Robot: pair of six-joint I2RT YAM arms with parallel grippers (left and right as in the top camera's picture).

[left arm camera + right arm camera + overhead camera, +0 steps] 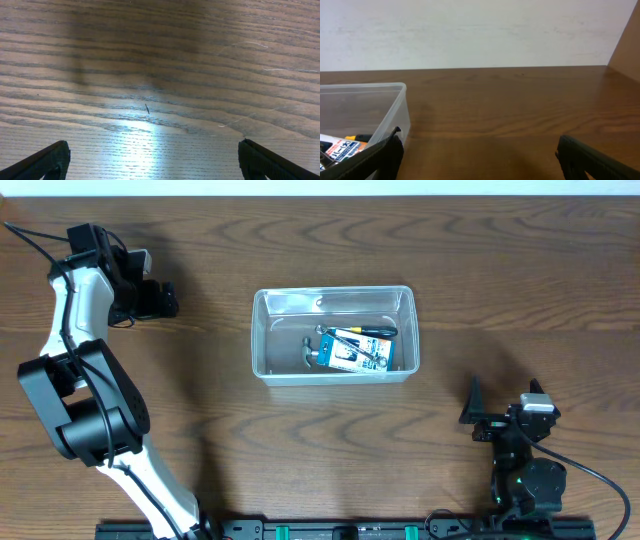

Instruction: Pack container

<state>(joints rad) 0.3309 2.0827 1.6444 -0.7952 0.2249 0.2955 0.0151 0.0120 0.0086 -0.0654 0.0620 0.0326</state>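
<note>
Container sits at the middle of the table, holding a box and small tools. Left gripper, far left, and right gripper, near right, both hang spread, grasping nothing. Packing looks finished; next probably means parking the arms.

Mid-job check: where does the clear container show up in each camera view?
Overhead: the container sits mid-table, just above the picture's centre.
Left wrist: not in it; only bare table shows.
Right wrist: lower left, one rounded corner in view.
Shared landmark: the blue-and-white box inside it, seen through the wall at the bottom left of the right wrist view.
</note>
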